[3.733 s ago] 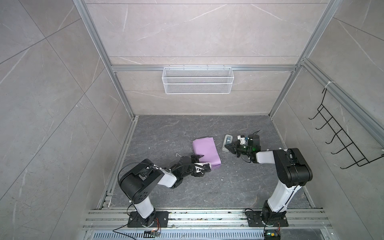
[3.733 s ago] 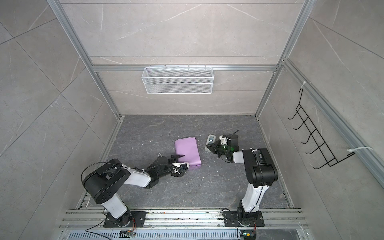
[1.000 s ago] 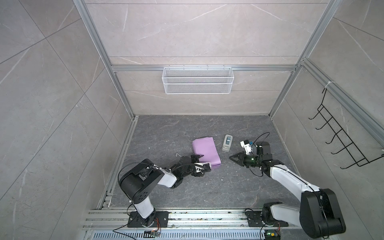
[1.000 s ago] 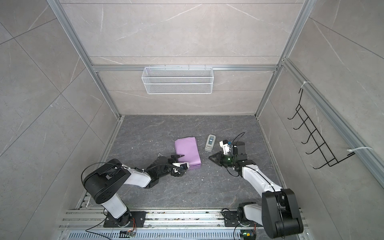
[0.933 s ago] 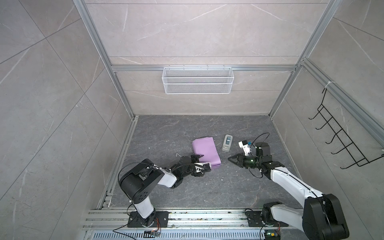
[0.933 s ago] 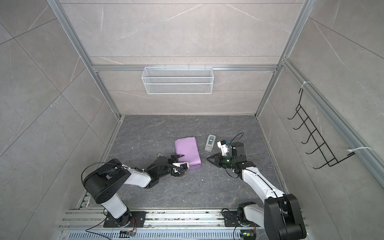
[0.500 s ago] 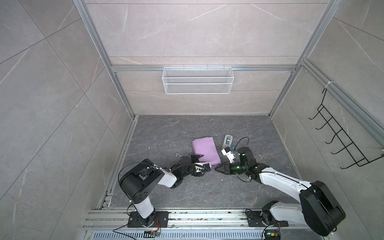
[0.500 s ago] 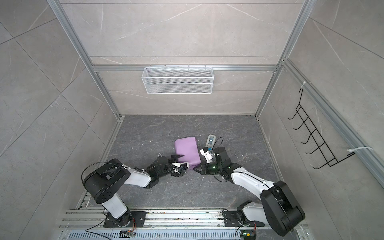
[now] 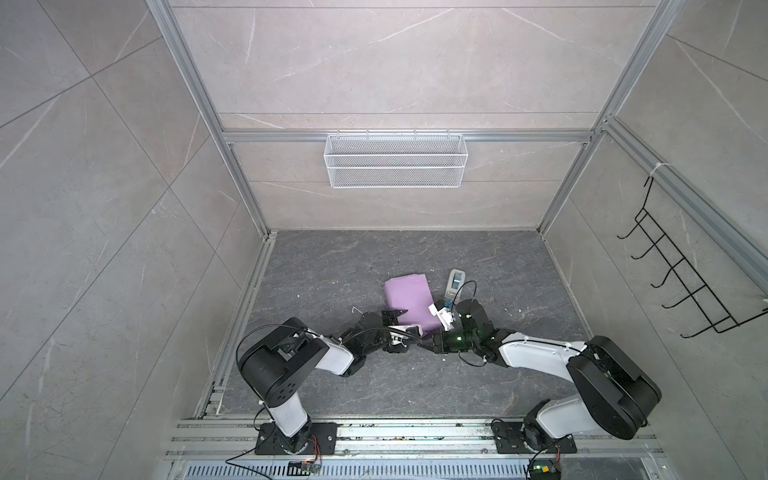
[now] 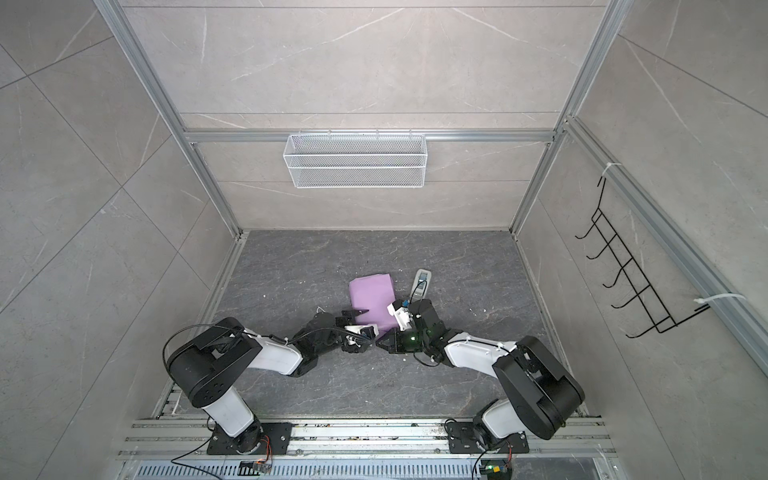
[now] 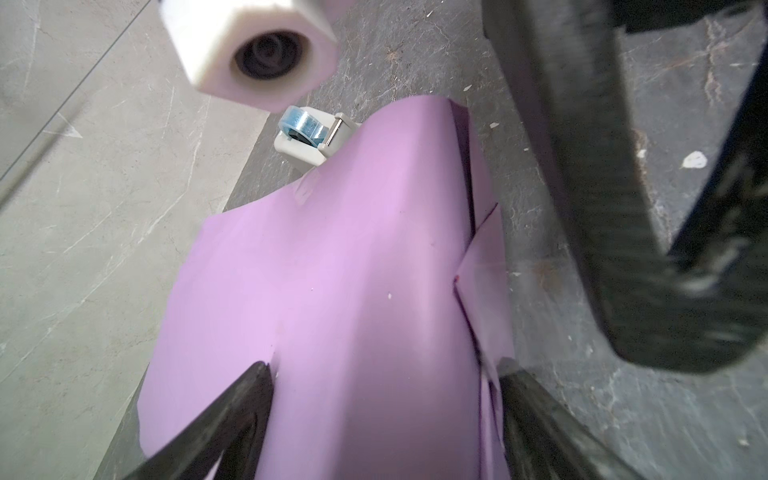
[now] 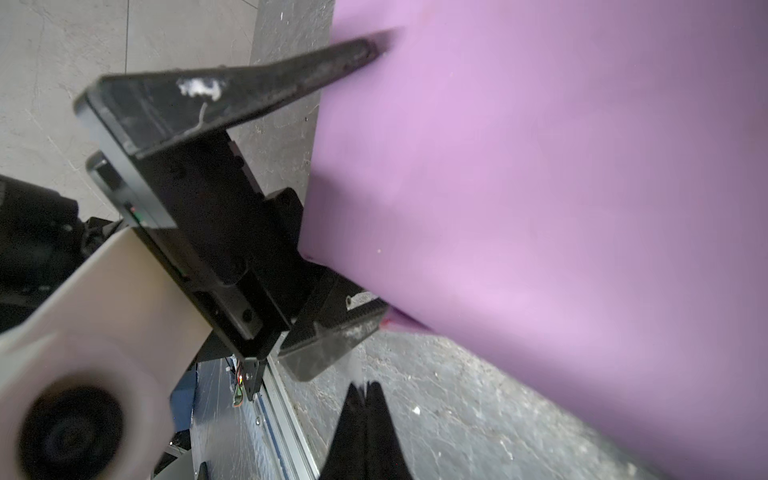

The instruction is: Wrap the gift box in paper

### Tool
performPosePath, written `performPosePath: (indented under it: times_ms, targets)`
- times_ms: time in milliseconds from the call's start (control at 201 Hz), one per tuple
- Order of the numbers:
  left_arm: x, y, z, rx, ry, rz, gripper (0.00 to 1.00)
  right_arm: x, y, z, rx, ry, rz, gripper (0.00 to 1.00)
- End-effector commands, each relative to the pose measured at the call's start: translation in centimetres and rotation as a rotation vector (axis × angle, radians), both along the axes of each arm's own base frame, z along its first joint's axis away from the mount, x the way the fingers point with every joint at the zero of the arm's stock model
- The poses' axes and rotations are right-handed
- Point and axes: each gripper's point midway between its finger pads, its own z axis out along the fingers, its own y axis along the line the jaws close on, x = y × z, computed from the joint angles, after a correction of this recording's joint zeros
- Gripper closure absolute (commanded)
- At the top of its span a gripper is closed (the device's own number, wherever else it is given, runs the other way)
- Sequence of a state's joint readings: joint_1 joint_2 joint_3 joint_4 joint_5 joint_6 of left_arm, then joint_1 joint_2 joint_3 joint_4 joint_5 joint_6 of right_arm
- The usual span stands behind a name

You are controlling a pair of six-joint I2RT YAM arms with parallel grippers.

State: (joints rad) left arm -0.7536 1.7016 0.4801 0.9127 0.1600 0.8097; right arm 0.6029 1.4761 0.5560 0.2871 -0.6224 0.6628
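The paper (image 9: 409, 305) (image 10: 372, 301), lilac side out, is folded into a parcel on the grey floor, and the gift box is hidden inside it. In the left wrist view, folded flaps show along one side of the paper (image 11: 353, 270). My left gripper (image 9: 402, 322) (image 11: 386, 374) clasps the parcel's near end, its jaws wide, one finger (image 12: 291, 70) on each side of it. My right gripper (image 9: 428, 344) (image 10: 380, 344) (image 12: 365, 388) is shut on a small strip of clear tape. It hangs low over the floor beside the parcel's near corner, tip towards the left gripper.
A grey-white tape dispenser (image 9: 456, 282) (image 11: 307, 133) lies just right of the parcel's far end. A white wire basket (image 9: 394, 165) hangs on the back wall and a black hook rack (image 9: 681, 282) on the right wall. Metal rails (image 9: 374, 432) run along the front.
My right arm has swung from the right of the floor, leftwards and nearer, to the parcel's near corner, still shut. The left gripper and the parcel have not moved.
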Motion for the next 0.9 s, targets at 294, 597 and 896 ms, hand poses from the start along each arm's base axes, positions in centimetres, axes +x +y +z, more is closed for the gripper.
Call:
performPosePath:
  times_ms: [294,597,896]
  targets:
    - [0.3,0.7,-1.4,0.019,0.056,0.041,0.16,1.2,0.2,0.7,0.011,-0.040,-0.042,1.00]
    - [0.3,0.7,-1.4,0.021,0.057,0.042,0.16,1.7,0.1,0.3,-0.007,-0.034,-0.067,1.00]
    - [0.3,0.7,-1.5,0.021,0.057,0.042,0.16,2.0,0.1,0.2,-0.010,-0.033,-0.078,1.00]
